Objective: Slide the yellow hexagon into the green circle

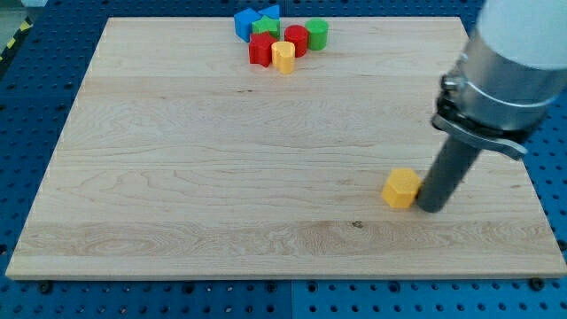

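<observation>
The yellow hexagon lies on the wooden board at the view's lower right. My tip stands just to its right, touching or nearly touching it. The green circle sits at the view's top centre, at the right end of a cluster of blocks, far from the hexagon.
The cluster at the top holds two blue blocks, a green block, a red block, a red cylinder and a yellow block. The arm's grey body hangs over the board's right edge.
</observation>
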Robot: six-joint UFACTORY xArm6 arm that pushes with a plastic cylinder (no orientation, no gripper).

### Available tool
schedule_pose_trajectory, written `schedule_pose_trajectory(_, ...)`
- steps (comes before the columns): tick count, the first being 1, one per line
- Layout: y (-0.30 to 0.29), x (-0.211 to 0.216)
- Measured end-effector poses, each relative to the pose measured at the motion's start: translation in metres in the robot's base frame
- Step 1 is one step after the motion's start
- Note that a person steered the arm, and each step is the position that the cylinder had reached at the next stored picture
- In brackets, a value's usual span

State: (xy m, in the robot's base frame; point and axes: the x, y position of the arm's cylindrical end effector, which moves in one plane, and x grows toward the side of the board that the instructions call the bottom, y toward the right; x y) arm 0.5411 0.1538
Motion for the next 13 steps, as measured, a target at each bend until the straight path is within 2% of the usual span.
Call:
schedule_pose_trajectory(3, -0.100, -0.038)
schedule_pose_trajectory(5, -0.167, -0.040)
schedule_pose_trajectory(8, -0.175, -0.081)
schedule_pose_trajectory(11, -0.128, -0.098)
schedule_pose_trajectory(13, -0.127, -0.145)
